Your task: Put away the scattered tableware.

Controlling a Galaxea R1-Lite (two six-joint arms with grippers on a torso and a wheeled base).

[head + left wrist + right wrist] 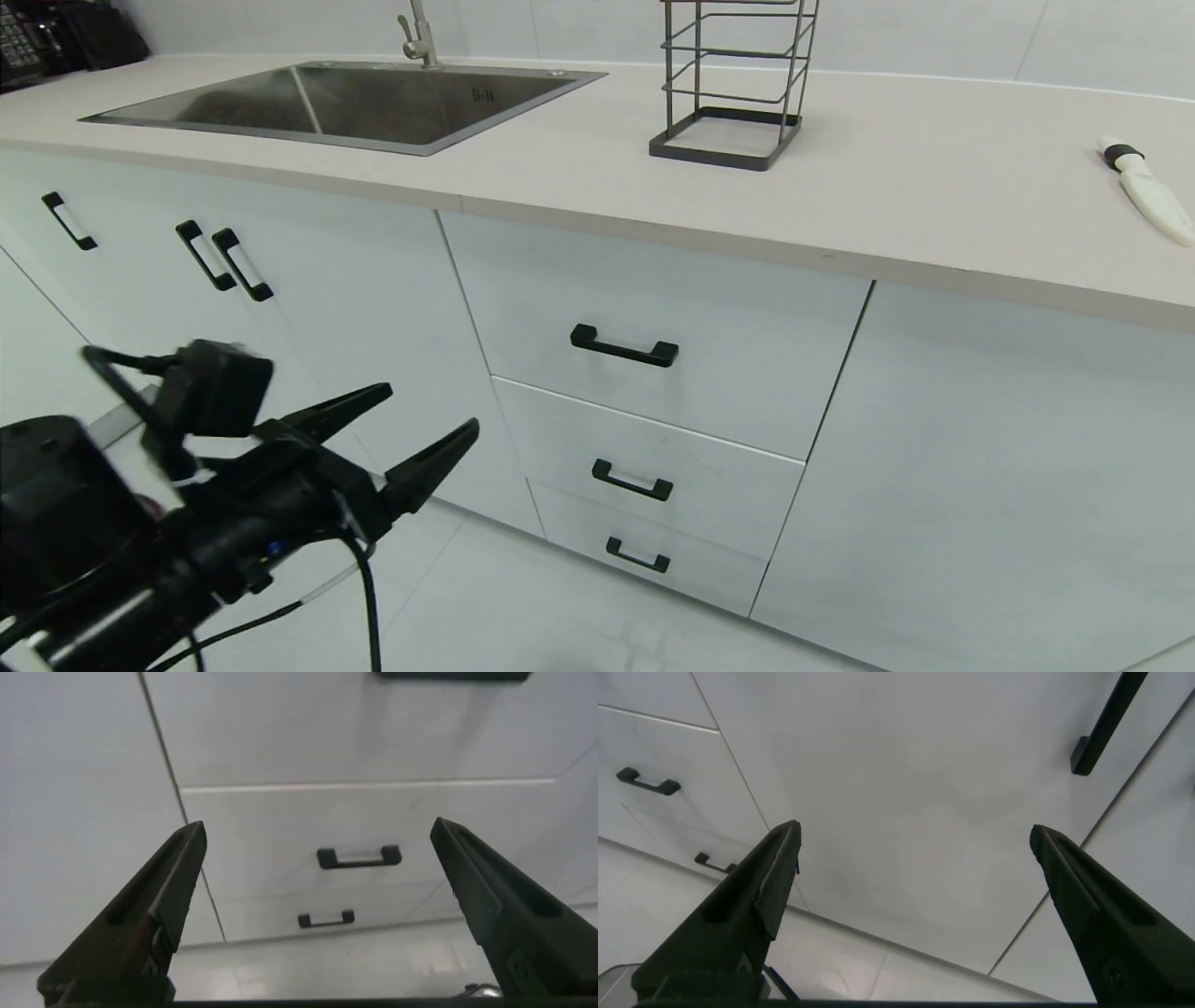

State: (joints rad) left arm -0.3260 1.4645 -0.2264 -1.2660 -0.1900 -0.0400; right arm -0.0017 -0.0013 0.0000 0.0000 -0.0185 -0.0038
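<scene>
White cabinets (327, 308) and black-handled drawers (672, 308) stand under a beige countertop (934, 187) with a steel sink (392, 103), above a tiled floor (485, 607).

Sink (355, 98) was brushed metal with a dull sheen, countertop (560, 177) around it matt and smooth, wire rack (711, 157) right of the sink matt black metal, drawer fronts (728, 308) below smooth white.

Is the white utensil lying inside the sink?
No, the white utensil lies on the countertop, on the far side of the wire rack from the sink.
</scene>
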